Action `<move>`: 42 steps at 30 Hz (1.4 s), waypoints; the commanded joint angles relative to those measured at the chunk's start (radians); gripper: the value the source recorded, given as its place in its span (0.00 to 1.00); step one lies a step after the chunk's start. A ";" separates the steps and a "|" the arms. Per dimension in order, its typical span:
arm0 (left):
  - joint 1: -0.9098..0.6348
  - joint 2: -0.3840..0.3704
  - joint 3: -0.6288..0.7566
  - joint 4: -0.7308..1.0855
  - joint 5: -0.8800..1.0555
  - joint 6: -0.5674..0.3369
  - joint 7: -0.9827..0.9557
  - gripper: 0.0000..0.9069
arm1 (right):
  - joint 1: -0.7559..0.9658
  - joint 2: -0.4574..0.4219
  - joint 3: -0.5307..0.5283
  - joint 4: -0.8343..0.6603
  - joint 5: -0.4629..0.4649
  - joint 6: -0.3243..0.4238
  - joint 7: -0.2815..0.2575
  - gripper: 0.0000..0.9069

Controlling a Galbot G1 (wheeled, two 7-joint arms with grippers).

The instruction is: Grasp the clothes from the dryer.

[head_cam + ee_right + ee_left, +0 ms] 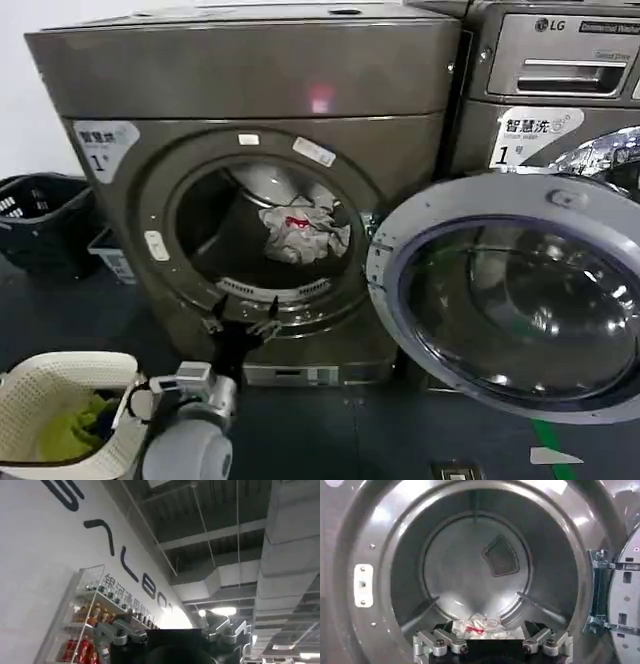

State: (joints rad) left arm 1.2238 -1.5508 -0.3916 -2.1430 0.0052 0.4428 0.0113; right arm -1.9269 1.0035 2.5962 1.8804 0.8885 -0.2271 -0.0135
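Head view, dryer: the big bronze-grey dryer [250,190] stands in front of me with its porthole uncovered; its door [515,300] hangs swung wide to my right.
Head view, clothes: the clothes [300,228], a small pale bundle with a red mark, lie inside the drum on its floor, toward the back and the right of the opening.
Head view, my left claw: my left claw [243,322] sits at the lower lip of the porthole, fingers spread, holding nothing, well short of the bundle.
Head view, floor: a cream basket [60,385] with yellow-green cloth stands at my lower left; a dark basket [40,215] sits beside the dryer's left side.
Left wrist view, reach: the clothes [480,626] lie just past my spread fingers [437,642], apart from them, with bare drum wall all around.
Left wrist view, room: the porthole rim is wide on both sides; the door hinge [600,592] is near on one side, so I judge I should stay centred.
Right wrist view, my right claw: my right claw [172,635] points up at a ceiling and a lettered wall, parked, released and empty.
Step in hand: approach, I judge; the grasp is not yet made.
Next move: push forward over the lip, dip to the drum floor, then clench on the fabric.
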 commanded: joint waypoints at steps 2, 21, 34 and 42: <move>0.002 0.000 0.001 -0.002 0.000 0.000 0.000 1.00 | -0.001 -0.001 0.001 0.000 0.000 0.003 0.000 1.00; 0.008 0.005 -0.011 -0.011 -0.003 -0.002 0.000 1.00 | -0.013 -0.012 0.013 -0.012 -0.003 0.001 -0.004 1.00; -0.013 0.004 -0.011 0.004 -0.007 -0.002 0.001 1.00 | -0.028 -0.015 0.047 -0.040 -0.003 0.001 -0.007 1.00; -0.015 0.005 -0.011 0.008 -0.007 -0.003 0.002 1.00 | -0.027 -0.015 0.048 -0.040 -0.004 0.001 -0.009 1.00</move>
State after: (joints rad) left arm 1.2086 -1.5467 -0.4021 -2.1354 -0.0021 0.4405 0.0128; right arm -1.9538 0.9883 2.6420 1.8414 0.8842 -0.2262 -0.0222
